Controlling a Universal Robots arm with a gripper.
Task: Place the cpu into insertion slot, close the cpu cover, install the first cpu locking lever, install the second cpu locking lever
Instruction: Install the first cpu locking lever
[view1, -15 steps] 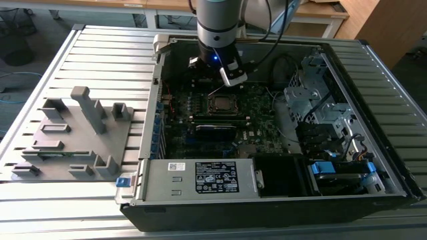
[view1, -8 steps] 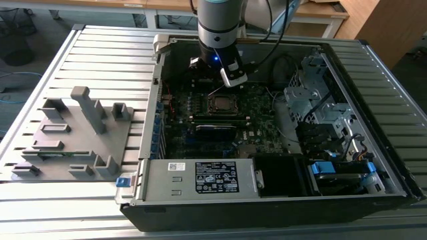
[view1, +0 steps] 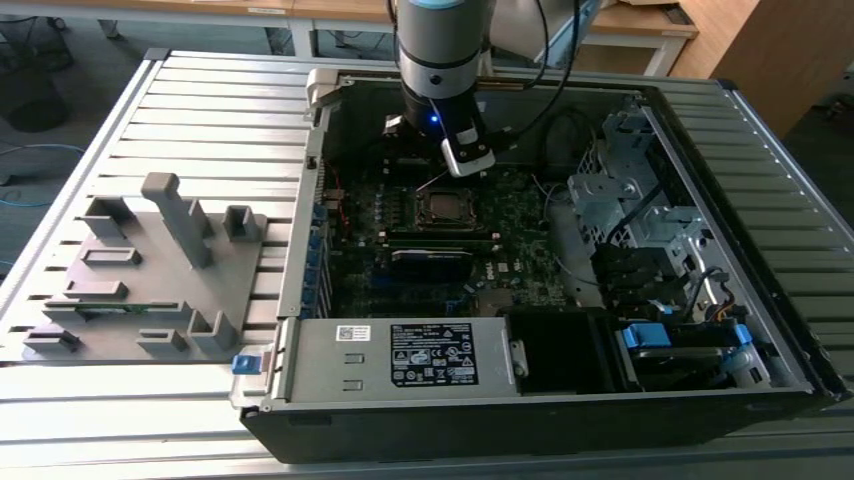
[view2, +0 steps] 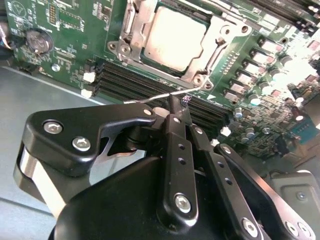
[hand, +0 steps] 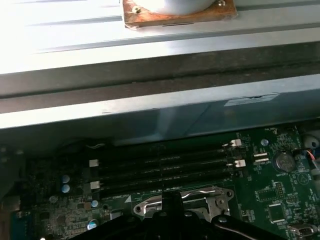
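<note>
- The cpu lies flat in the insertion slot, with the cpu cover down over it. It looks light and fragile.
- The locking lever is a thin wire beside the socket. I'd judge it springy and slippery, best taken near its free end.
- The gripper has its fingers pressed together, tips right at that wire. They don't actually pinch it.
- The socket's far edge is cut off in the second wrist view.
</note>
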